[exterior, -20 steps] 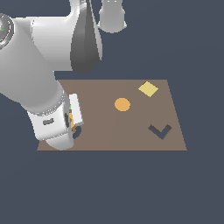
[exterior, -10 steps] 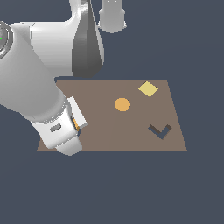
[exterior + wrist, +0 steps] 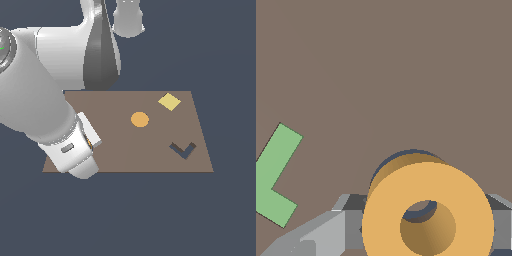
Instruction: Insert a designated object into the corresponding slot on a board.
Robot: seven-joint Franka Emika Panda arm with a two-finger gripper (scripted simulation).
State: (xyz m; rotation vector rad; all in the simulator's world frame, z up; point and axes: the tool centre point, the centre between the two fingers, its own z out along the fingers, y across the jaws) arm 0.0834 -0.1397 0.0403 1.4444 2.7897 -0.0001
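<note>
- Your arm is swinging lower and further toward the exterior view's right than it was a second ago; the wrist now covers part of the board's near edge, while the orange disc (image 3: 139, 119), the yellow diamond (image 3: 169, 101) and the V-shaped recess (image 3: 182, 149) are sitting where they were.
- Your tool (image 3: 426, 227) is pinching the orange ring (image 3: 428, 210), with grey fingers (image 3: 331, 235) showing against either side of it in the wrist view.
- The ring is hanging just above the slot (image 3: 387, 162), whose dark curved edge is peeking out behind the ring's rim and again through its central hole.
- You are risking a misaligned drop: the dark edge is showing on one side only, so the ring is probably sitting offset from the recess, and its rim could catch on the board's surface instead of seating.
- You are working half blind, since the exterior view is hiding both ring and slot behind the wrist, so any sideways error is only readable from the wrist view.
- If you are releasing too high, the ring may be tipping or rolling away across the board.
- The green piece (image 3: 275, 175) is lying near but apart; a drifting tool could be nudging it.
</note>
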